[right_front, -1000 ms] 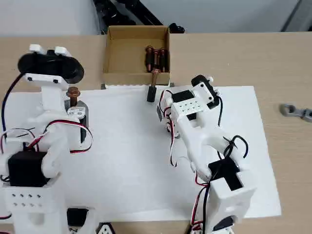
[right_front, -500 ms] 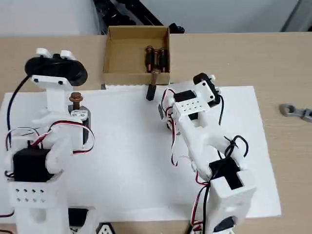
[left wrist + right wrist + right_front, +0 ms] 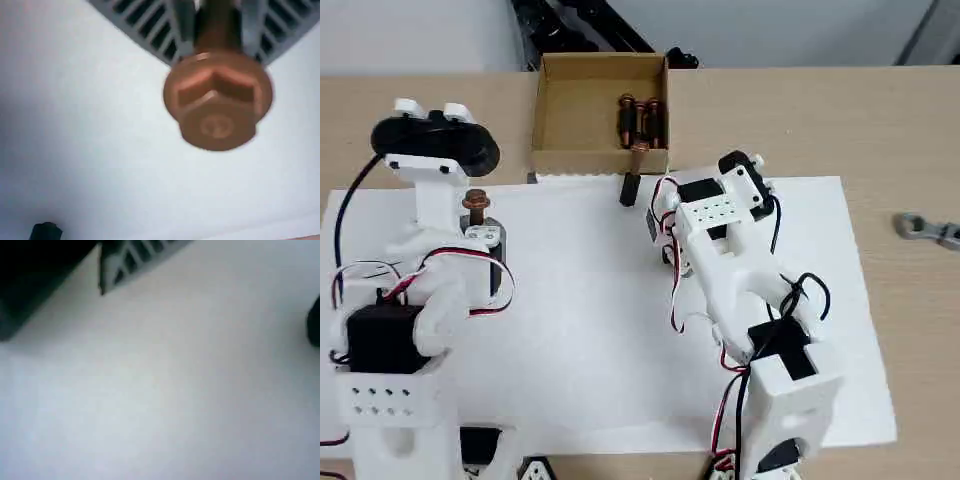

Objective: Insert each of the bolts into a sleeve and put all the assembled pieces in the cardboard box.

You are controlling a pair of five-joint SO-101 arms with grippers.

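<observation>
My left gripper (image 3: 472, 222) stands at the left of the white sheet, shut on a copper bolt (image 3: 473, 200) held upright. Up close, the bolt's hex head (image 3: 217, 102) sticks out from between the grey ribbed fingers (image 3: 150, 30). The cardboard box (image 3: 570, 110) sits at the back with assembled bolt-and-sleeve pieces (image 3: 640, 118) lying inside on its right. Another bolt in a black sleeve (image 3: 631, 180) leans against the box's front wall, resting on the sheet. My right gripper (image 3: 655, 226) hangs low over the sheet just right of and nearer than that piece.
The white paper sheet (image 3: 580, 320) covers the middle of the wooden table. A metal wrench (image 3: 925, 228) lies on the bare wood far right. A small black thing (image 3: 45, 231) shows at the edge of the left wrist view. Dark equipment stands behind the box.
The left arm shifted slightly right with its bolt a second ago and has since held still. The right arm edged a little toward the box. The leaning piece barely moved.
</observation>
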